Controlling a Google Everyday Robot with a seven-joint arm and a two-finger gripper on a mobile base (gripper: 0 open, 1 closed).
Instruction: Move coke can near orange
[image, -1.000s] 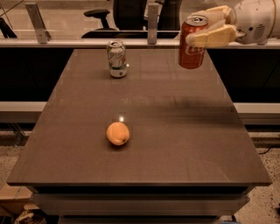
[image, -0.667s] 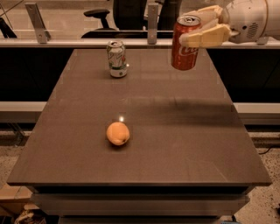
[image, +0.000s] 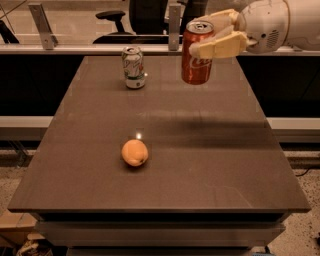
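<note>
Orange: on the table, left of centre. White-and-green can: upright near the far edge. Coke can: upright, raised above the far edge, right of centre, clamped by the gripper.

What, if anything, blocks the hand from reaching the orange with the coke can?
Probably nothing, so yes. The hand, shut on the coke can, hangs over the table, far right; the orange lies centre-left, with the white-and-green can off that path.
</note>
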